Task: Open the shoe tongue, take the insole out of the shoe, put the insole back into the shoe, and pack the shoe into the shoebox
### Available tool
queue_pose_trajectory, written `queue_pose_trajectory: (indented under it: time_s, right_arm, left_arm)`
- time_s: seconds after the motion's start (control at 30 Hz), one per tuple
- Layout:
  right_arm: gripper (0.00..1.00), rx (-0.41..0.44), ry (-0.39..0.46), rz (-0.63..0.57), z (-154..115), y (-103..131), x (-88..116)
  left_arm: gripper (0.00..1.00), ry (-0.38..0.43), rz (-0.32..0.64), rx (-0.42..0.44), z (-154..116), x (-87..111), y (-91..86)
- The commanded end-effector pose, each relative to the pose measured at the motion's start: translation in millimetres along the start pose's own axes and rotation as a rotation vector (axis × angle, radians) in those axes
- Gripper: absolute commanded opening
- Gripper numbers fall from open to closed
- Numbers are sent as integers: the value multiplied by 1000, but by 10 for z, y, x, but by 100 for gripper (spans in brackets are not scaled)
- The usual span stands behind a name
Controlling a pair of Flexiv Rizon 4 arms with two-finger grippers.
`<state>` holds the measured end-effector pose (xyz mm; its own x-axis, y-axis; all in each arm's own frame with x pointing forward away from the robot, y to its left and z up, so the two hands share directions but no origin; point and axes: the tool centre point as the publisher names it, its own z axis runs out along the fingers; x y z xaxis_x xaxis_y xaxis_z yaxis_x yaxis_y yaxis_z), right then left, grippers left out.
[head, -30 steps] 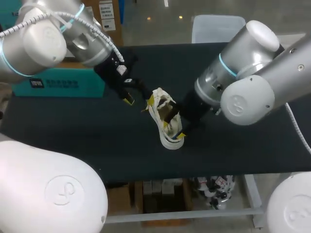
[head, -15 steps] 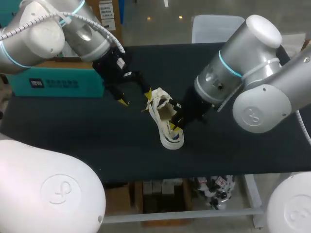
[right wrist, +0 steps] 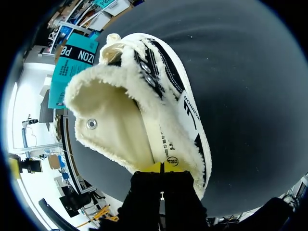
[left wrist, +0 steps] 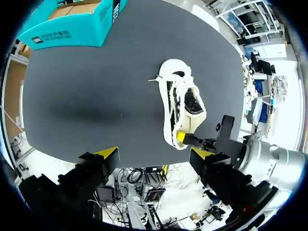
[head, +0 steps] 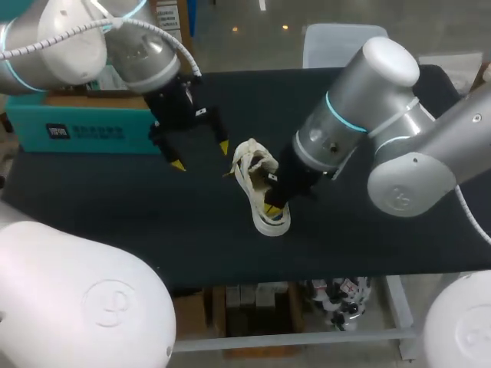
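The left hand (head: 201, 156) has drawn back from the shoe (head: 258, 178) toward the shoebox (head: 84, 129) and hangs spread above the bench (head: 115, 211). The right hand (head: 271, 207) has its fingertips closed inside the heel. The shoe lies mid-bench, its mouth gaping. Insole removal likely follows.

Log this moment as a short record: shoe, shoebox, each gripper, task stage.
shoe: white, fleece-lined, on the black table, opening facing the right gripper
shoebox: teal, open, at the table's left edge, apart from the shoe
left gripper: open, empty, above the table between shoebox and shoe
right gripper: fingers together inside the shoe's heel; whether they pinch anything is unclear
stage: shoe not yet boxed
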<state>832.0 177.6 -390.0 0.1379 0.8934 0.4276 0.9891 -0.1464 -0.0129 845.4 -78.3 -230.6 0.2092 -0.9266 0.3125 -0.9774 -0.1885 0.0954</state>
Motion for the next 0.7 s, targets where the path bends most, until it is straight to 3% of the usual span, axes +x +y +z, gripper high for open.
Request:
queue_pose_trajectory:
  time_s: [0.03,0.27,0.53,0.7]
  right_arm:
    - [0,-73,-1,-14,132,15,40]
    - [0,-105,-4,-25,189,58,7]
    - [0,-120,-7,-23,282,105,-13]
    - [0,-147,5,-35,145,84,29]
  left_arm:
    - [100,-113,-103,30,-14,62,49]
    - [100,-195,-58,83,31,68,86]
    - [100,-204,10,64,131,26,88]
    - [100,-198,14,57,159,12,60]
